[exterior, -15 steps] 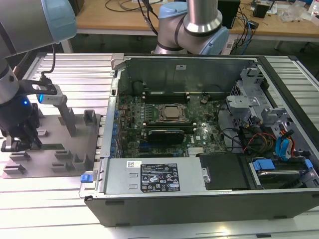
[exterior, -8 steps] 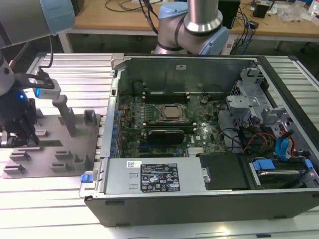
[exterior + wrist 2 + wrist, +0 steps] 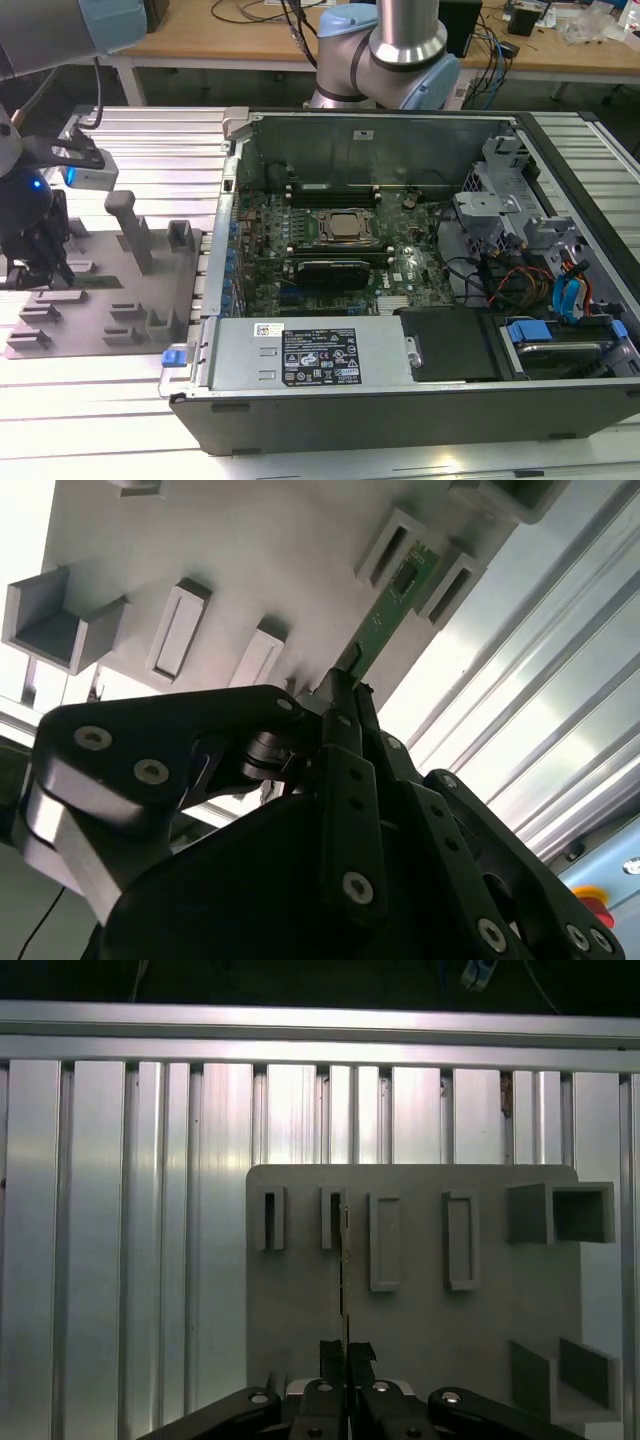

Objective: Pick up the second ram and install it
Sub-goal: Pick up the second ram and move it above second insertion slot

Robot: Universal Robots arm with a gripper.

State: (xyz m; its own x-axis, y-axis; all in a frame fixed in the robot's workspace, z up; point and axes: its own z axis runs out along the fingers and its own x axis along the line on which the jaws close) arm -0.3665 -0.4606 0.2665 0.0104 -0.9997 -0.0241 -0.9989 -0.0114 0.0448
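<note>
The second ram (image 3: 398, 592) is held on edge above the blocks (image 3: 331, 1218) on the grey tray (image 3: 290, 1300), so the gripper (image 3: 347, 1352) is pinching its flat faces, jaws narrowed onto it

no legible print; label (image 3: 318, 357) unreadable

We see the black end effector (image 3: 345, 685) with its fingers pinched together around the middle of the ram (image 3: 395, 605), a thin green stick. Its far end is in the air above the slot blocks on the grey tray (image 3: 260, 540), which rests on the ribbed metal table (image 3: 540, 680).
</note>
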